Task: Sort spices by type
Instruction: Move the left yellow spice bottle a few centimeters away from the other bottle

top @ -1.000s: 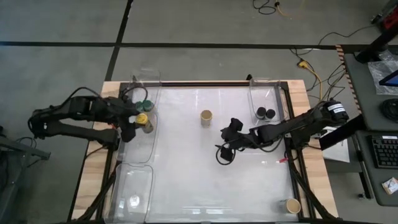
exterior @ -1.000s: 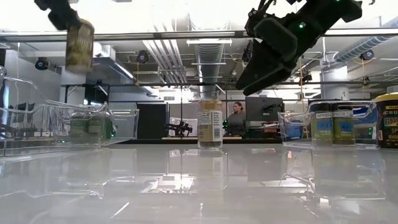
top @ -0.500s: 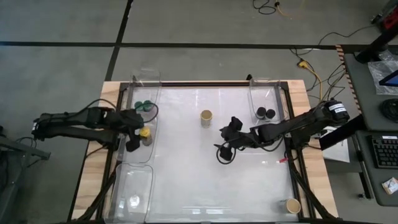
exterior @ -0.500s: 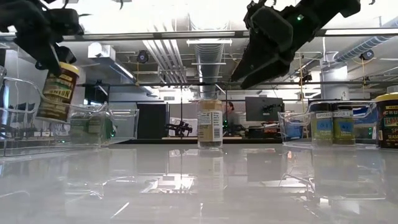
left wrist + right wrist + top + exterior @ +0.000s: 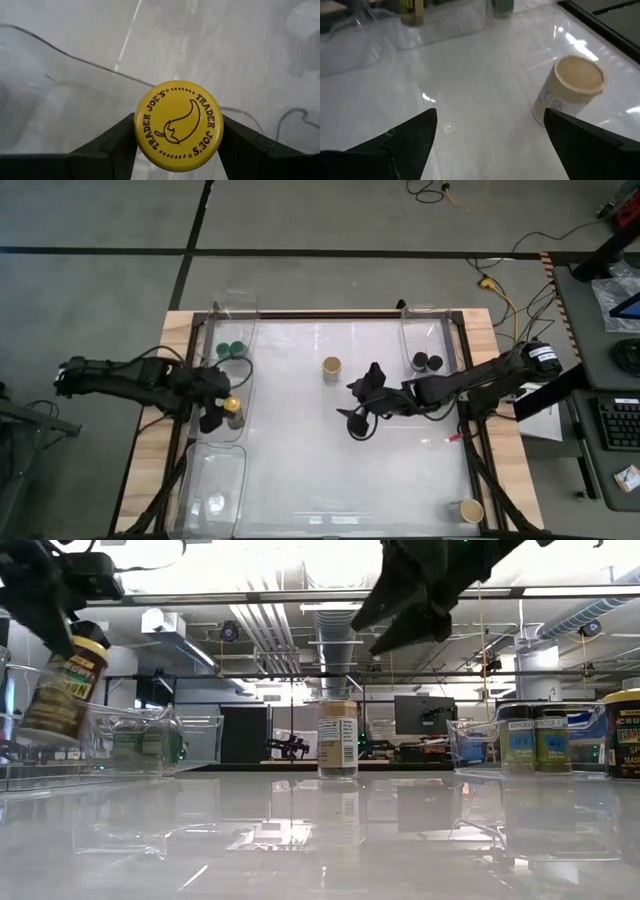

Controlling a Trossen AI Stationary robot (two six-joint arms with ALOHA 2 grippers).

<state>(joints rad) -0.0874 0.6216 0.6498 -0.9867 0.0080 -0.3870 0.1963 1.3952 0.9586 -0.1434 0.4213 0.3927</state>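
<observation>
Over the clear bin (image 5: 222, 395) at the table's left edge, the left gripper (image 5: 178, 137) had its two fingers closed on the sides of a yellow-lidded spice jar (image 5: 231, 412), pinching it just under the lid. The jar hung tilted in the low view, its long axis leaning, lid end up and to the right, base down toward the bin. The wrist camera looked straight onto the round yellow lid (image 5: 178, 125), a dark finger pressed against each side. In the next bin farther back stood two green-lidded jars (image 5: 231, 350), well apart from the held one. Out on the glossy white table (image 5: 340, 460), a tan-lidded jar (image 5: 331, 368) stood upright and alone near the middle. The right gripper (image 5: 365, 398) hovered above the table just right of that jar, its fingers spread wide and holding nothing; its wrist view showed the tan lid ahead beyond the right finger. Two black-lidded jars (image 5: 426, 361) sat side by side in the far right bin (image 5: 424, 320), and another tan-lidded jar (image 5: 471, 510) stood at the near right corner.
</observation>
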